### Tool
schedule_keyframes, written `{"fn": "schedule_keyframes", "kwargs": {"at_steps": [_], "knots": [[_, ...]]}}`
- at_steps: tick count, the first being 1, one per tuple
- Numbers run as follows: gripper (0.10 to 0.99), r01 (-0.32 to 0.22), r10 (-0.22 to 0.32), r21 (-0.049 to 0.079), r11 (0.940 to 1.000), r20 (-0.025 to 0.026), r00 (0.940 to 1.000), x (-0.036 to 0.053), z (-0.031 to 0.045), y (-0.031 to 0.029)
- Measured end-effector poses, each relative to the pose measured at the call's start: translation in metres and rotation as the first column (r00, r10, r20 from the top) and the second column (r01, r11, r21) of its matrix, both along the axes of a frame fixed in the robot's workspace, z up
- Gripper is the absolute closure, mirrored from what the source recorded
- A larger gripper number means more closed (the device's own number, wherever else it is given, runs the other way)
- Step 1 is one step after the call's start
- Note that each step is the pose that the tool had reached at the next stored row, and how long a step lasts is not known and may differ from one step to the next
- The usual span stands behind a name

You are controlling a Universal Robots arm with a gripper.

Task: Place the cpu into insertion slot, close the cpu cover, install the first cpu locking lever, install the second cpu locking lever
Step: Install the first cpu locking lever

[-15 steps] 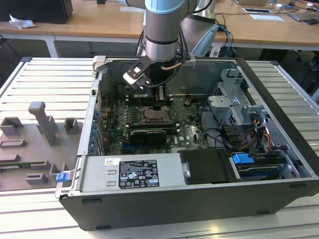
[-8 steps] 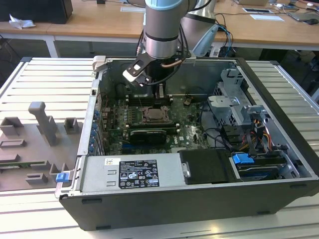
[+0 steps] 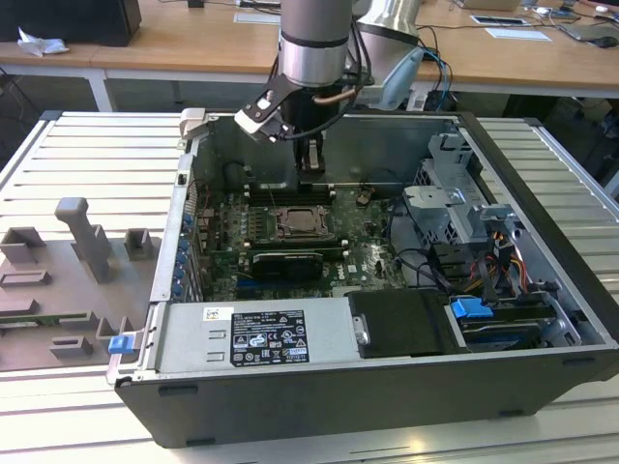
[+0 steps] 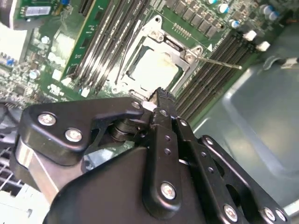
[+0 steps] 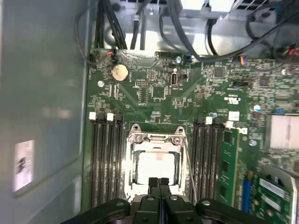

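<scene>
The cpu [image 5: 156, 169] lies in the insertion slot [image 5: 126, 163], its pale top showing through the window of the cpu cover [image 5: 156, 138], which lies flat over it. In the second wrist view the cpu [image 4: 152, 70] and cover [image 4: 184, 53] appear the same way. A thin metal locking lever [image 5: 189, 165] runs along one side of the socket and juts out over the memory slots [image 4: 219, 62]. My gripper [image 5: 159, 181] hangs just above the socket's edge, fingers shut together with nothing between them. In the exterior view the gripper [image 3: 309, 169] is above and behind the socket [image 3: 303, 224].
Black memory slots [image 5: 105, 158] flank the socket, with a green module [image 5: 227, 172] beside them. A long black graphics card [image 3: 287, 263] lies in front of the socket. The power supply [image 3: 256, 333], drive cage [image 3: 455, 208] and cables [image 3: 503, 261] crowd the case. Grey fixtures [image 3: 82, 242] stand outside.
</scene>
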State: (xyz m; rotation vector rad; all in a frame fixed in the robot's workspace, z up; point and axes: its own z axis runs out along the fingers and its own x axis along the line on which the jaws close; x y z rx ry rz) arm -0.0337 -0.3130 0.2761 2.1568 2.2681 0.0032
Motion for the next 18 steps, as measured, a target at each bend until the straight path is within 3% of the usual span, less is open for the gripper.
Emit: {"fn": "schedule_keyframes", "kwargs": {"at_steps": [2,10,12,15,16,17,18], "knots": [[0.980,-0.093,0.093,0.000,0.9957,0.0000,0.9957,0.0000,0.0007,0.0000],[0.980,-0.219,0.219,0.000,0.9757,0.0001,0.9757,-0.0010,-0.0008,0.0000],[0.980,-0.255,0.255,0.000,0.9669,0.0000,0.9669,-0.0010,-0.0011,0.0000],[0.980,-0.327,0.327,0.000,0.9452,-0.0001,0.9452,-0.0011,-0.0014,0.0000],[0.980,-0.365,0.365,0.000,0.9310,0.0000,0.9310,-0.0011,-0.0014,0.0001],[0.980,-0.387,0.387,0.000,0.9222,0.0001,0.9222,-0.0011,-0.0015,0.0001],[0.980,-0.417,0.417,0.000,0.9090,-0.0001,0.9090,-0.0011,-0.0014,0.0000]]}}
